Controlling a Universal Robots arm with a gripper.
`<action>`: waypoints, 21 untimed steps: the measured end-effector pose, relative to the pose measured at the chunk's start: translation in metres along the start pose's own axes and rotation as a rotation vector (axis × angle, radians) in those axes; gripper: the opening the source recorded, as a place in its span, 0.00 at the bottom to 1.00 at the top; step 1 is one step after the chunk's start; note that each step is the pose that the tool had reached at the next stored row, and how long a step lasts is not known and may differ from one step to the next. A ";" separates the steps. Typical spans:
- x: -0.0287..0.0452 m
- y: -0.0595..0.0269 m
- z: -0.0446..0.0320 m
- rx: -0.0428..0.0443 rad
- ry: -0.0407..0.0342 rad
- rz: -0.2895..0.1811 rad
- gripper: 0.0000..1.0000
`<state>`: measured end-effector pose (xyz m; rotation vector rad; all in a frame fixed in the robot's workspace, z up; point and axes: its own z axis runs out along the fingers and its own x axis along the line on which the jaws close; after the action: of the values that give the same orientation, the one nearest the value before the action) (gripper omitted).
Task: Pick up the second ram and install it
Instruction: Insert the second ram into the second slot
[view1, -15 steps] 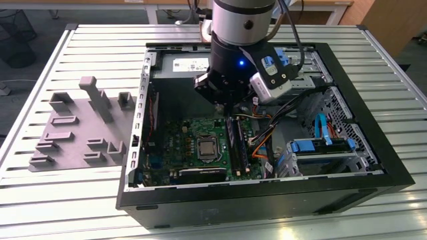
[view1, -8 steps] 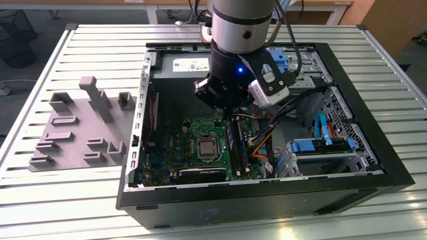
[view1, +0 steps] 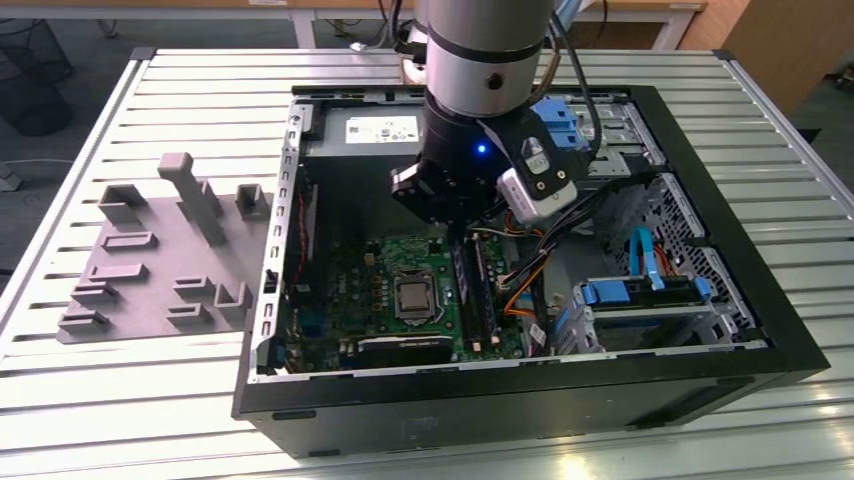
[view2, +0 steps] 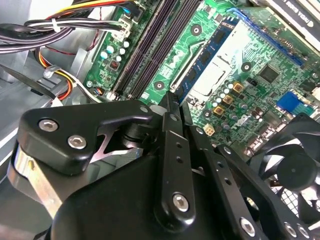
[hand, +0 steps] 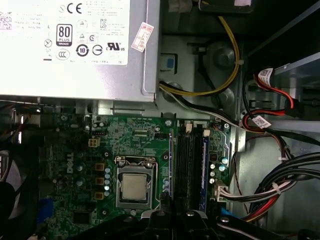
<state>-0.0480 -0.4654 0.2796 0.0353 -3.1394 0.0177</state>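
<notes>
The second memory stick is held on edge in the claw, inside the open computer case. It hangs over the green board. In the first wrist view it is seen as a thin blue line running out from the claw. The claw appears closed on one end of the stick.

The stick lies parallel to the long black slots and is seen toward the side of the processor socket. Whether it stands exactly over a free slot cannot be told. Another stick is already seated in the far slot.

For a good fit, the stick is best kept upright and square to the slot. Its lower edge should be lined up along the whole length before any load is applied. Pressure is better given straight down and evenly, since a tilted stick is likely to bind at one end. The cable bundle beside the slots should be kept clear of the claw. The grey holder lies on the bench, right beside the case.
</notes>
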 end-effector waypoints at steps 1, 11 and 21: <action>-0.0001 0.0000 0.0001 -0.0001 0.0000 0.000 0.14; -0.0064 0.0000 0.0130 -0.0003 -0.0001 0.004 0.14; -0.0133 0.0000 0.0257 0.0000 0.0001 0.007 0.14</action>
<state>-0.0347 -0.4653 0.2539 0.0237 -3.1394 0.0177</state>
